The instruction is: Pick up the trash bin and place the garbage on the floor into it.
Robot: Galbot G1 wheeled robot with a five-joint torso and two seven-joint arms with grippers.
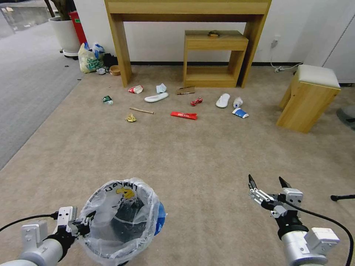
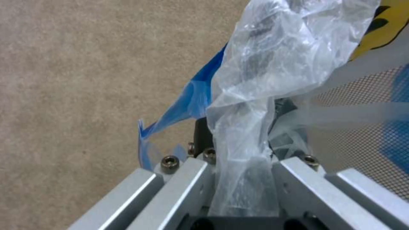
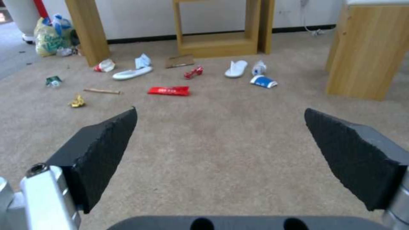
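Trash bin (image 1: 122,218) held off the floor (image 1: 192,159) by the left gripper (image 1: 83,223), jaws clamped on rim and bunched liner (mostly thin plastic, by the look). Likely risks: liner slipping or tearing, bin tilting. Right gripper (image 1: 269,181) beside the bin, jaws spread, empty. Garbage, red wrapper (image 1: 183,115) included, well beyond the bin; a long carry.

An office-like room or a staged indoor test space: beige short-pile carpet (image 1: 192,155) meets grey ribbed carpet (image 1: 26,92) along its left edge. A tall wooden console table (image 1: 185,11) and a lower wooden shelf unit (image 1: 214,55) stand against a white wall, a cushioned wooden stool (image 1: 310,98) sits toward the right, and a white planter (image 1: 66,35) stands in the far left corner.
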